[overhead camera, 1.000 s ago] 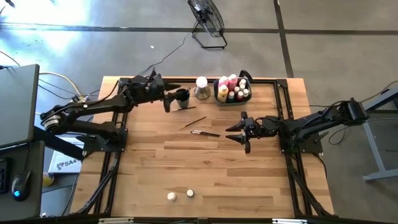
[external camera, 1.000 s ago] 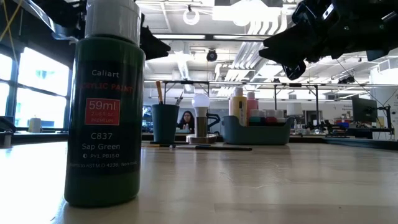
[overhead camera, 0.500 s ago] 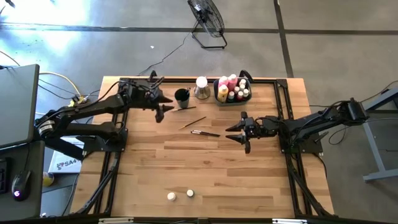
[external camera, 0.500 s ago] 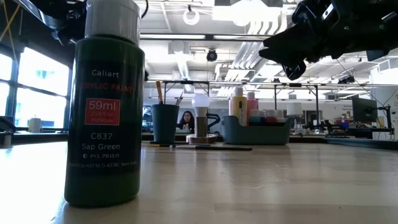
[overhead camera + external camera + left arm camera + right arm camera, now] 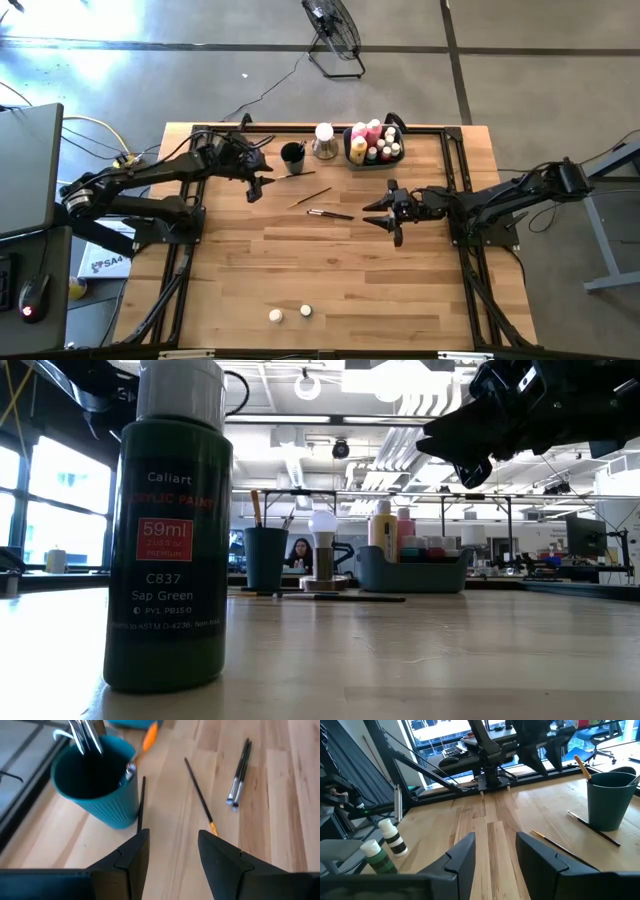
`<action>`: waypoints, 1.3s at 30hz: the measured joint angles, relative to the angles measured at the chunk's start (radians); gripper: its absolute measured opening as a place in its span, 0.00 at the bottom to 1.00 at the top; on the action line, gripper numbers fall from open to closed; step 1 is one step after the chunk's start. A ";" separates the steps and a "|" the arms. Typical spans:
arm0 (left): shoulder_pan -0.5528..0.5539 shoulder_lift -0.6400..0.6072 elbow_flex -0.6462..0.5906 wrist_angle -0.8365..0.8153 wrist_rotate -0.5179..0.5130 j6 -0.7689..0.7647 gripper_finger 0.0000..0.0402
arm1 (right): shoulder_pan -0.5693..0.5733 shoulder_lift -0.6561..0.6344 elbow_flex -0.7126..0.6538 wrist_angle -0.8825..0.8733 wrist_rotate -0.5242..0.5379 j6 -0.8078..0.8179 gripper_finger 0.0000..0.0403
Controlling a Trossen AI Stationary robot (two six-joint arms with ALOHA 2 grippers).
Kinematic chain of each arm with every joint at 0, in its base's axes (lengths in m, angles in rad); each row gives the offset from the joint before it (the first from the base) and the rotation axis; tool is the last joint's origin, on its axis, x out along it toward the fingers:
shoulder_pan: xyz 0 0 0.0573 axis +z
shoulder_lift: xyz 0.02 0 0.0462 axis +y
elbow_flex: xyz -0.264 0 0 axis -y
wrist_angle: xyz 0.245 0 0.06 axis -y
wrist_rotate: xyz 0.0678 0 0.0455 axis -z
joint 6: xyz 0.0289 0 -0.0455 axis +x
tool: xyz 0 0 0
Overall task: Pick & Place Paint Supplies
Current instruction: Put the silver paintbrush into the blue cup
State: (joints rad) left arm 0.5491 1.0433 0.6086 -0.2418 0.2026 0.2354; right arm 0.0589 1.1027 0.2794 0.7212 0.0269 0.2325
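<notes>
My left gripper (image 5: 256,187) (image 5: 172,852) hangs open and empty, tipped down toward the table just left of the dark cup (image 5: 292,155) (image 5: 97,787), which stands upright with brushes in it. One thin brush (image 5: 141,800) lies on the wood beside the cup. Another (image 5: 311,197) (image 5: 199,795) and a pair (image 5: 330,213) (image 5: 239,775) lie flat at mid-table. My right gripper (image 5: 386,214) (image 5: 492,852) waits open and empty, right of the brushes. Two small capped bottles (image 5: 275,315) (image 5: 305,311) stand near the front edge; one is a green bottle (image 5: 175,530).
The bin (image 5: 373,148) holding pink and yellow bottles stands at the far edge, right of a white-topped object (image 5: 324,140). Black frame rails (image 5: 180,260) run along both sides of the table. Bare wood lies between the brushes and the front bottles.
My left gripper has drawn back from beside the cup toward the table's near-left, sunk well down and tipped its fingers downward. Its gap looks the same. The right arm and the objects have kept still.
</notes>
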 joint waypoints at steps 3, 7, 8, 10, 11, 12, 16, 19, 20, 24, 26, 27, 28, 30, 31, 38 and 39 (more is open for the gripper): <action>0.000 0.056 0.000 0.007 -0.010 0.000 0.41 | 0.000 0.000 0.000 0.000 0.000 0.000 0.33; 0.000 0.142 0.000 0.018 -0.020 0.000 0.41 | 0.000 0.000 0.000 0.000 0.000 -0.001 0.33; 0.000 0.165 0.000 0.025 -0.035 0.000 0.41 | 0.000 0.000 0.000 0.000 0.001 -0.001 0.33; 0.000 0.200 0.000 0.035 -0.084 -0.003 0.41 | 0.000 0.000 0.000 0.000 0.004 -0.001 0.33; 0.000 0.215 0.000 0.044 -0.102 -0.003 0.41 | 0.000 0.000 0.000 0.000 0.004 -0.001 0.33; 0.001 0.233 0.000 0.058 -0.115 -0.003 0.41 | 0.000 0.000 0.000 0.000 0.007 -0.002 0.33; 0.001 0.284 0.000 0.102 -0.124 0.002 0.41 | 0.000 0.000 0.000 0.001 0.008 -0.019 0.33; 0.001 0.325 0.000 0.121 -0.127 0.004 0.41 | 0.000 0.000 0.000 0.001 0.008 -0.020 0.33; 0.001 0.337 0.000 0.126 -0.128 0.004 0.41 | 0.000 0.000 0.000 0.001 0.008 -0.020 0.33; 0.001 0.385 0.000 0.133 -0.162 0.004 0.41 | 0.000 0.000 0.000 0.001 0.008 -0.020 0.33; 0.001 0.403 0.000 0.147 -0.170 0.004 0.41 | 0.000 0.000 0.000 0.001 0.008 -0.020 0.33; 0.001 0.409 0.000 0.149 -0.174 0.004 0.41 | 0.000 0.000 0.000 0.001 0.008 -0.020 0.33; 0.001 0.416 0.000 0.152 -0.181 0.004 0.41 | 0.000 0.000 0.000 0.001 0.008 -0.020 0.33; 0.001 0.428 0.000 0.171 -0.182 0.004 0.41 | 0.000 0.000 0.000 0.001 0.008 -0.020 0.33; 0.001 0.431 0.000 0.181 -0.183 0.004 0.41 | 0.000 0.000 0.000 0.000 0.008 -0.020 0.33; 0.009 0.434 0.000 0.220 -0.205 0.005 0.41 | 0.000 0.000 0.000 0.001 0.026 -0.020 0.33; 0.018 0.434 0.000 0.221 -0.193 0.004 0.41 | 0.000 0.000 0.000 0.000 0.026 -0.020 0.33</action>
State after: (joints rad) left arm 0.5671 1.4776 0.6086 -0.0205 0.0094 0.2390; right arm 0.0589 1.1027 0.2794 0.7216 0.0528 0.2127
